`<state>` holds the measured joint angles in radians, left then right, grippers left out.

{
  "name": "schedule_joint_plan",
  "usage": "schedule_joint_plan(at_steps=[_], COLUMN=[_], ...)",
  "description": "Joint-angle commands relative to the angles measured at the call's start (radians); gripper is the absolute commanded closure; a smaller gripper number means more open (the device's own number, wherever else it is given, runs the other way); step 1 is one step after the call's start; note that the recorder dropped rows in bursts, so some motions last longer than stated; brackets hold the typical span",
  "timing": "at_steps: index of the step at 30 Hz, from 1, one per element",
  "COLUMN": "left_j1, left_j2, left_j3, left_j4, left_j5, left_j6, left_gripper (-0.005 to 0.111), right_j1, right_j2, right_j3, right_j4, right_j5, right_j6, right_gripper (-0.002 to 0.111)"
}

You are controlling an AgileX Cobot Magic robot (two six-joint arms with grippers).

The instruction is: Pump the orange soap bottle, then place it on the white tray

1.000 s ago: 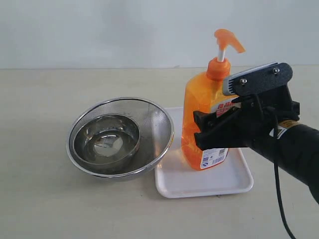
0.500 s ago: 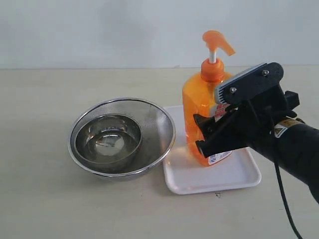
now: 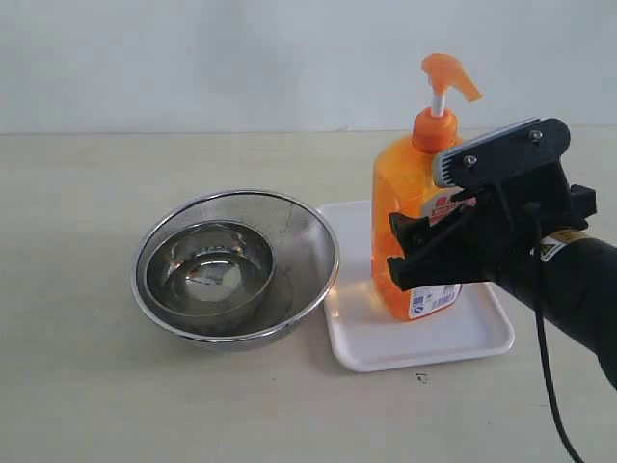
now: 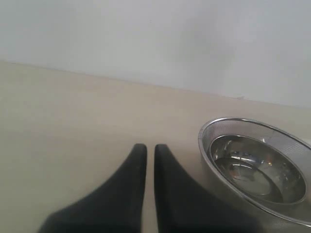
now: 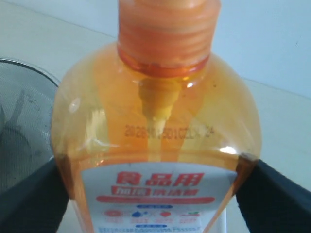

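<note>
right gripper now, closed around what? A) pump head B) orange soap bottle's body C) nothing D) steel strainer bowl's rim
B: the right gripper clamps both sides of the orange soap bottle at label height, upright over the white tray; the pump head stands free above.

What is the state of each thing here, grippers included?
bottle: upright on the tray, gripped.
pump: up.
tray: flat, bearing the bottle.
mesh bowl: upright, holding the small bowl.
small bowl: upright inside the mesh bowl.
left gripper: shut, empty.
right gripper: shut on the bottle.
</note>
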<state>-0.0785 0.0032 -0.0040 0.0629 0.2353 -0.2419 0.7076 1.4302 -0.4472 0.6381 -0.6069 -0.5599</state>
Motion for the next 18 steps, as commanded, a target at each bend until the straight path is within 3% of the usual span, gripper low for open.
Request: schedule_joint_plan(at_steps=[1, 6, 8, 9, 10, 11, 12, 13, 18], left_j1=[0.003, 0.003, 0.003, 0.003, 0.003, 0.003, 0.003, 0.003, 0.003], left_j2=[-0.003, -0.003, -0.003, -0.003, -0.003, -0.003, -0.003, -0.003, -0.003], left_j3=[0.004, 0.004, 0.004, 0.004, 0.004, 0.004, 0.004, 0.004, 0.004], left_j4=[0.005, 0.005, 0.005, 0.005, 0.005, 0.005, 0.005, 0.005, 0.005], left_j5=[0.001, 0.001, 0.001, 0.001, 0.001, 0.001, 0.001, 0.001, 0.001], left_j6=[0.004, 0.004, 0.004, 0.004, 0.004, 0.004, 0.004, 0.004, 0.004], left_gripper=[0.101, 0.101, 0.101, 0.101, 0.101, 0.101, 0.101, 0.101, 0.101], right_j1=[0.000, 0.000, 0.000, 0.000, 0.000, 0.000, 0.000, 0.000, 0.000], right_j2=[-0.001, -0.001, -0.001, -0.001, -0.001, -0.001, -0.001, -0.001, -0.001], right_j3=[0.000, 0.000, 0.000, 0.000, 0.000, 0.000, 0.000, 0.000, 0.000], right_j4=[-0.019, -0.019, -0.019, -0.019, -0.019, -0.017, -0.017, -0.017, 0.007], right_j5=[0.102, 0.096, 0.098, 0.096, 0.096, 0.096, 0.096, 0.096, 0.101], right_j6=[0.082, 0.078, 0.080, 0.082, 0.084, 0.090, 0.090, 0.094, 0.109], right_gripper=[0.093, 0.093, 0.087, 0.068, 0.059, 0.032, 0.021, 0.003, 0.005])
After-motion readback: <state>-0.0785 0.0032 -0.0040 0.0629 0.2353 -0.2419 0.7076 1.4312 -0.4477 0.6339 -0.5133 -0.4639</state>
